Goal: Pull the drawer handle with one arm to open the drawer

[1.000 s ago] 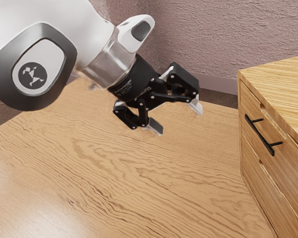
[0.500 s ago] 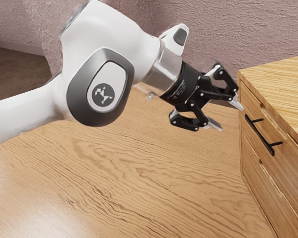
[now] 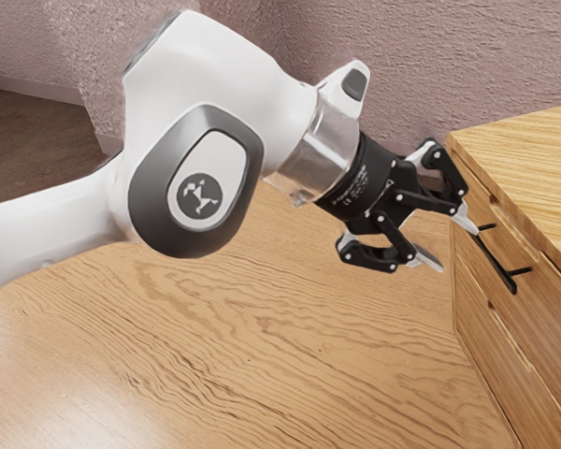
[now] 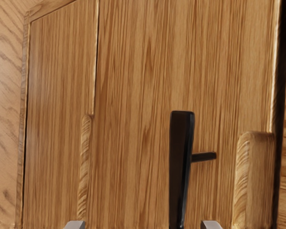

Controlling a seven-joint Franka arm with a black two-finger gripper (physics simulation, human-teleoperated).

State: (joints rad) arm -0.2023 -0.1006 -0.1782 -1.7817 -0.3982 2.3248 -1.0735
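A light wooden cabinet (image 3: 528,154) stands at the exterior view's right. Its upper drawer front (image 3: 533,257) sits flush and carries a black bar handle (image 3: 494,260). My black gripper (image 3: 449,241) is open, pointing at the drawer. Its upper finger is close to the handle's upper end and its lower finger hangs just short of the drawer face; neither touches the bar. In the wrist view the handle (image 4: 181,162) runs close in front of the hand, between my two grey fingertips (image 4: 211,224) and nearer to one of them.
The cabinet rests on a broad wood-grain table (image 3: 243,337). A lower drawer front (image 3: 505,374) lies beneath the handled one. A pink textured wall (image 3: 430,56) runs behind. My white arm (image 3: 196,178) spans the exterior view's left and centre.
My arm has swung toward the exterior view's right, carrying the gripper from mid-table to just in front of the drawer handle. The fingers stayed open and the drawer has not moved.
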